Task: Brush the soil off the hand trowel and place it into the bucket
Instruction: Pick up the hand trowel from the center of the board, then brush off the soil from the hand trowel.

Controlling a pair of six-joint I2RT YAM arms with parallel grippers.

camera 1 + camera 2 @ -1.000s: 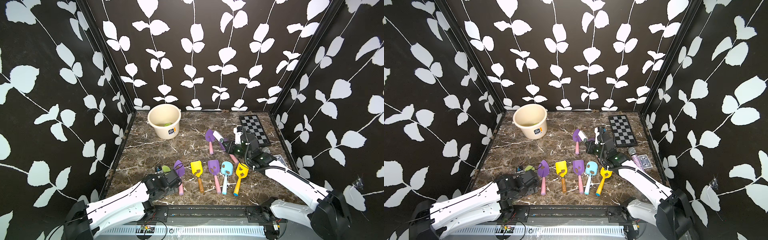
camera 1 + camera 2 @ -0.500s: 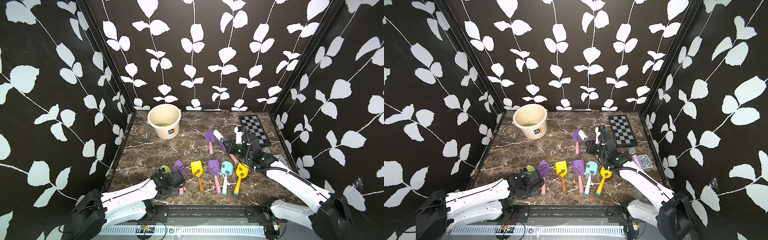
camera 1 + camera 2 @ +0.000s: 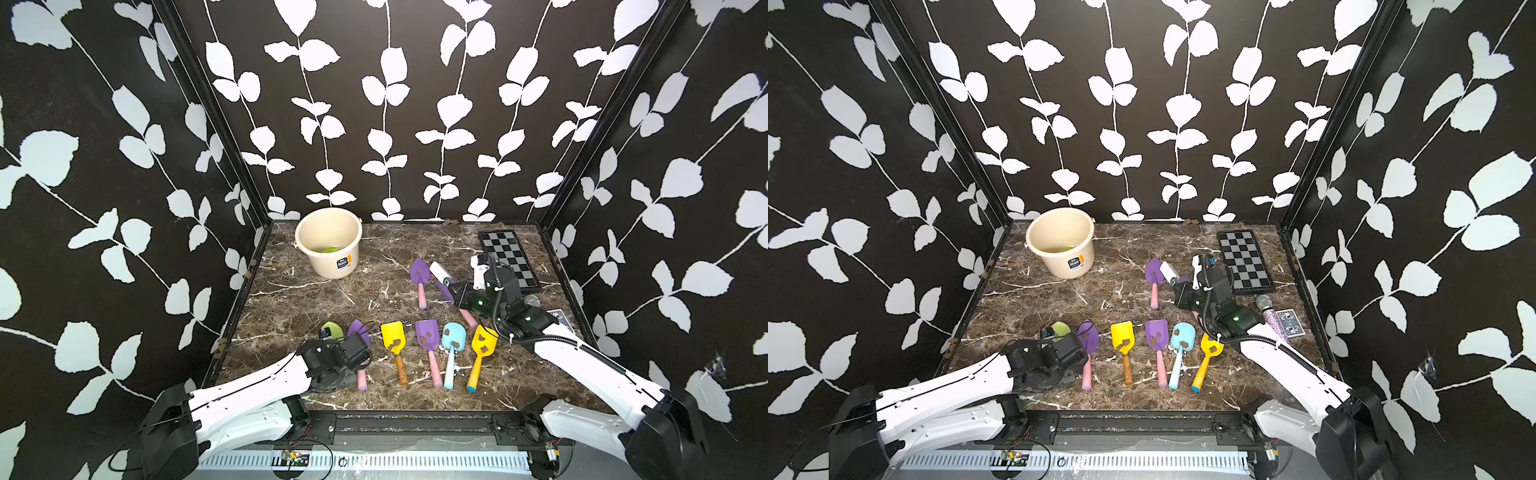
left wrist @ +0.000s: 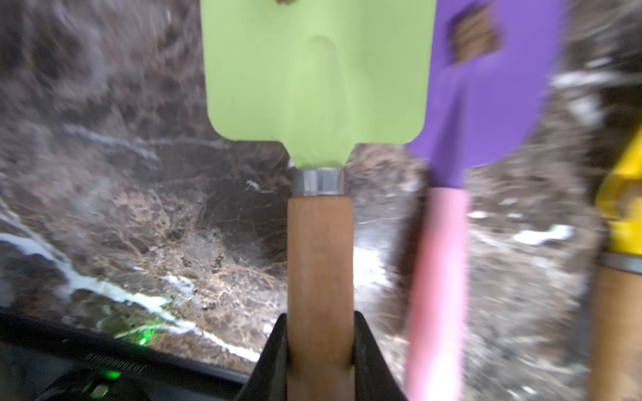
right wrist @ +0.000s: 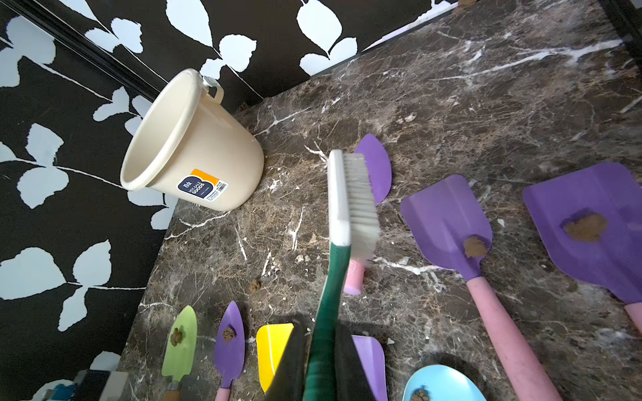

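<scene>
The green hand trowel [image 4: 318, 76] has a wooden handle [image 4: 319, 270], and my left gripper [image 4: 319, 347] is shut on that handle near its end. In both top views its blade [image 3: 331, 330] [image 3: 1060, 329] shows at the front left, just beyond my left gripper [image 3: 334, 349]. A clump of soil [image 5: 177, 336] sits on the blade. My right gripper [image 5: 321, 361] is shut on the green handle of a white brush [image 5: 354, 201], held above the table at mid right [image 3: 461, 295]. The cream bucket [image 3: 328, 266] [image 5: 208, 152] stands upright at the back left.
A row of soiled trowels lies along the front: purple [image 3: 359, 332], yellow [image 3: 392, 336], purple [image 3: 427, 334], blue [image 3: 452, 336], yellow [image 3: 484, 340]. Another purple trowel [image 3: 419, 272] lies mid table. A chessboard [image 3: 507, 257], microphone [image 3: 1266, 309] and card deck [image 3: 1289, 328] sit at the right.
My left gripper was open a second ago and has closed on the green trowel's wooden handle. The right arm with the brush has barely moved.
</scene>
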